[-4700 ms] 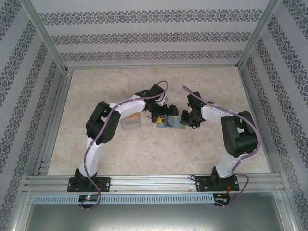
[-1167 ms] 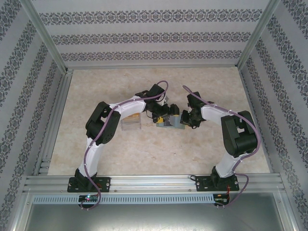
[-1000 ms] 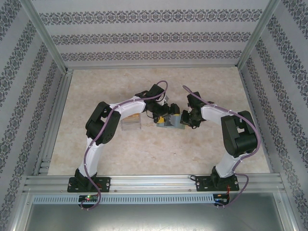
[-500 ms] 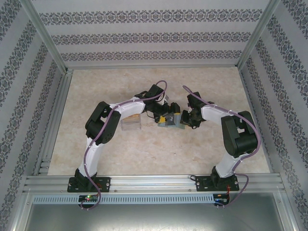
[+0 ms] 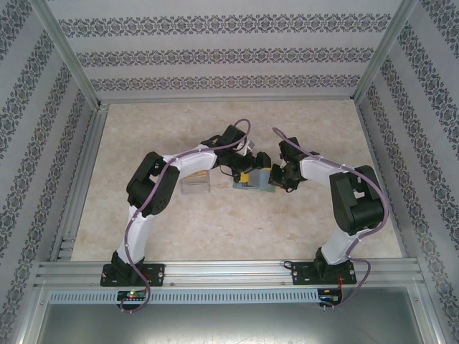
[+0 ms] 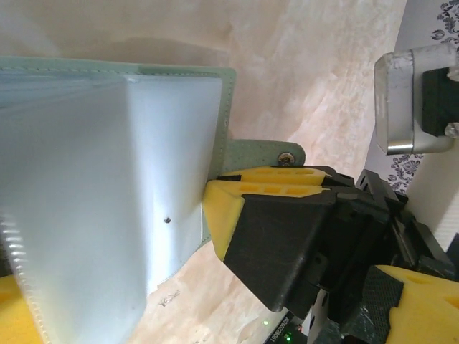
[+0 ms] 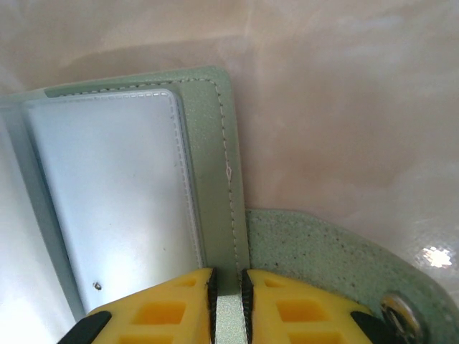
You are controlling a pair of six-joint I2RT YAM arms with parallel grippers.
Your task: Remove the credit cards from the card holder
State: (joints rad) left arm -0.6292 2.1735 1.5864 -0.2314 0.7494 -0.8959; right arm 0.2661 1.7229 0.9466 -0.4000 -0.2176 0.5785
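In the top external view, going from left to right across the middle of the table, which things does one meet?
The clear plastic box → the card holder → the right gripper.

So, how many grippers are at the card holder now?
2. The left gripper is at the left side of the card holder in the top view. The right gripper is shut on its green edge at the right side.
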